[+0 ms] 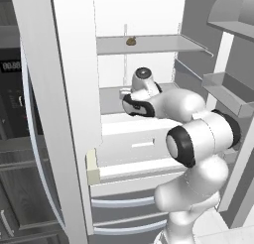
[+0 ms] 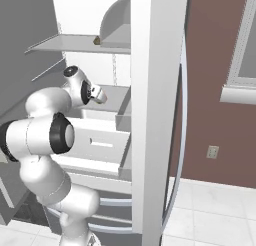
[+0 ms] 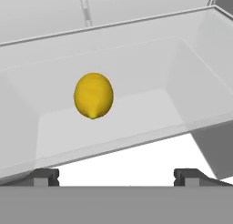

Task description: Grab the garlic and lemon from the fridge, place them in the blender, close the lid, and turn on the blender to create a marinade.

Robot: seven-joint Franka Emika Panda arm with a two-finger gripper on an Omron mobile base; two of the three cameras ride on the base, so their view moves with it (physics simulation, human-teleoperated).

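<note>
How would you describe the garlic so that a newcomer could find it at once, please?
Start at the tall white fridge, whose door stands open. Look at its upper grey shelf, above the robot's hand. The garlic sits there alone: a tiny lumpy brownish-tan bulb, unlike the smooth yellow lemon lying lower down on a see-through shelf.

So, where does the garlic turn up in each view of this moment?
Left base view: the garlic sits top centre, on the fridge's upper grey shelf.
Right base view: upper left, partway along that shelf, beside the curved grey end of the door's bin.
Hand view: this camera faces the lemon lying on the lower see-through shelf instead.
Shared landmark: the upper grey shelf, in both base views.
</note>
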